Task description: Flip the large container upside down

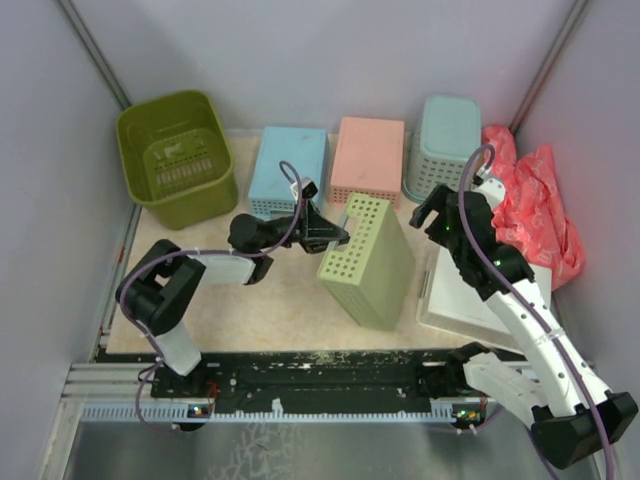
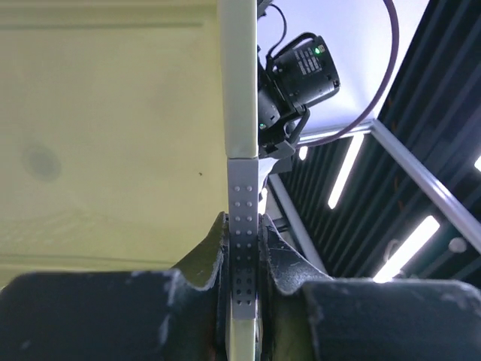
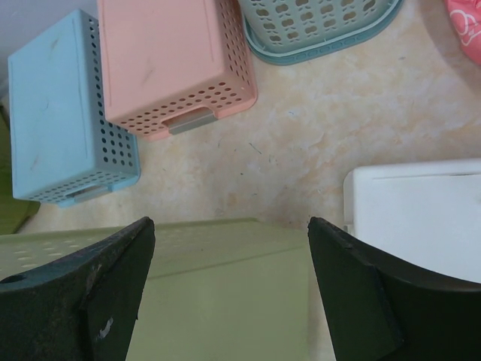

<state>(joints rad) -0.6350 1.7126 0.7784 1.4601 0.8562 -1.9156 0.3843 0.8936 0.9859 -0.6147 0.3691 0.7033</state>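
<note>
Sitting in the far-left corner of the desk [image 1: 260, 300], the tub [image 1: 178, 155] stands upright with its open side up, so its slotted bottom shows through the mouth. Neither arm touches it, and both are well apart from it.

The left pincer [image 1: 335, 232] is clamped on the green box [image 1: 368, 262], a pale perforated one near the middle of the desk. In the left wrist view the fingers [image 2: 207, 259] squeeze one thin dotted wall of that box [image 2: 113, 150] between them, with the left pincer [image 2: 242, 248] closed tight on it. The box is tilted up on edge, with its holed side toward the left arm. I cannot tell whether its low end touches the desk.

The right pincer [image 1: 432, 215] hangs over the gap between the green box and the white tray [image 1: 470, 295]. Its fingers stand wide apart and hold nothing, as the right wrist view shows [image 3: 231, 226].

Along the far edge, from left to right past the tub, lie the blue box [image 1: 288, 170], the pink box [image 1: 368, 160] and the teal basket [image 1: 447, 145], all three bottom up. A red cloth [image 1: 535, 205] is bunched in the far-right corner, beside the basket.
</note>
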